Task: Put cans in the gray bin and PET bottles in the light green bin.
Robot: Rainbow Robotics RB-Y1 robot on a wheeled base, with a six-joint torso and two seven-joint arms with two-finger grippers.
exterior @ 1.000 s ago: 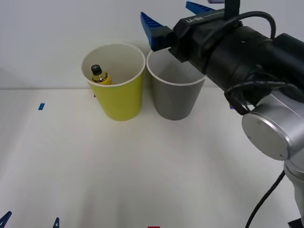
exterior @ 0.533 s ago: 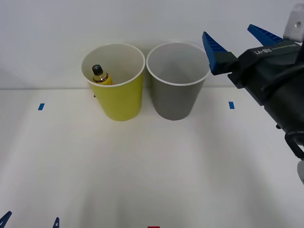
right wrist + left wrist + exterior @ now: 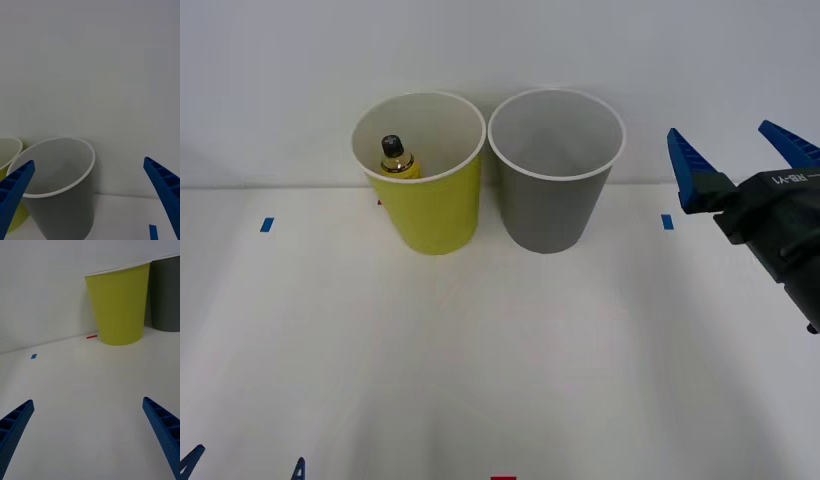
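Two tall tapered bins stand side by side at the back of the white table (image 3: 480, 380), close against the pale wall: the light green bin (image 3: 432, 200) on the robot's left and the gray bin (image 3: 552, 205) just beside it on the right, rims nearly touching. Inside the light green bin the small PET bottle (image 3: 395, 158) stands against the far-left wall, its black cap and a bit of yellow label showing below the rim. The right gripper (image 3: 742, 158) hangs to the right of the gray bin, near rim height, blue ribbed fingers spread wide and holding nothing. The left gripper (image 3: 88, 438) sits low over the table's near edge, likewise spread wide and empty, facing the light green bin.
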